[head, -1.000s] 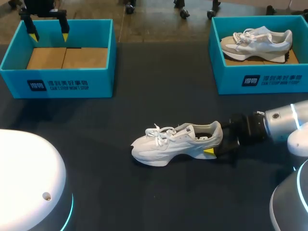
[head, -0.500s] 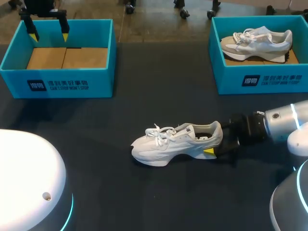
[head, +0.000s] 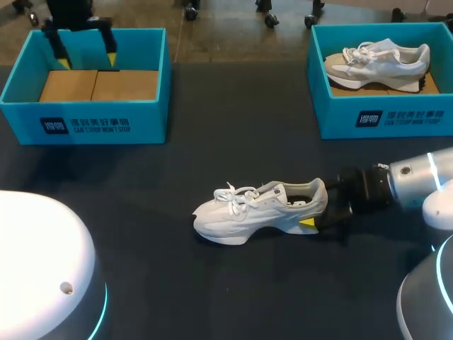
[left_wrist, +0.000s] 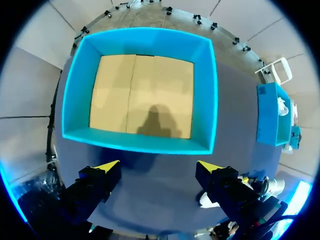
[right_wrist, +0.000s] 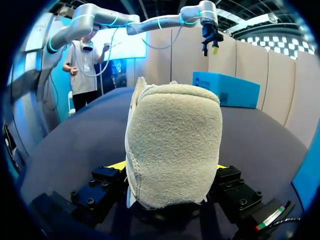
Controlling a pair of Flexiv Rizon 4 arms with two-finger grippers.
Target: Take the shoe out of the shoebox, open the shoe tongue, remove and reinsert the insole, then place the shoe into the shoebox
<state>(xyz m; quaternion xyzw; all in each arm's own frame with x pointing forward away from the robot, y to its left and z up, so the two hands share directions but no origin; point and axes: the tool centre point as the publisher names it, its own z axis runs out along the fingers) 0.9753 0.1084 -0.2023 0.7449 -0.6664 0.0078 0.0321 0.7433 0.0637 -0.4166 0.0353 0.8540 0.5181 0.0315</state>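
The white shoe point(head: 258, 211) is sitting upright mid-surface point(head: 212, 290) with its toe pointing to nine o'clock, the right claw point(right_wrist: 170, 167) is clamping its heel from three o'clock, and the left claw point(head: 87, 62) is hanging, fingers apart, over the blue shoebox point(head: 85, 120) at ten o'clock.

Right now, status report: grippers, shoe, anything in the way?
Right gripper shut on white shoe, at heel, on table. Left gripper open, above empty left shoebox. Second shoe fills right shoebox.
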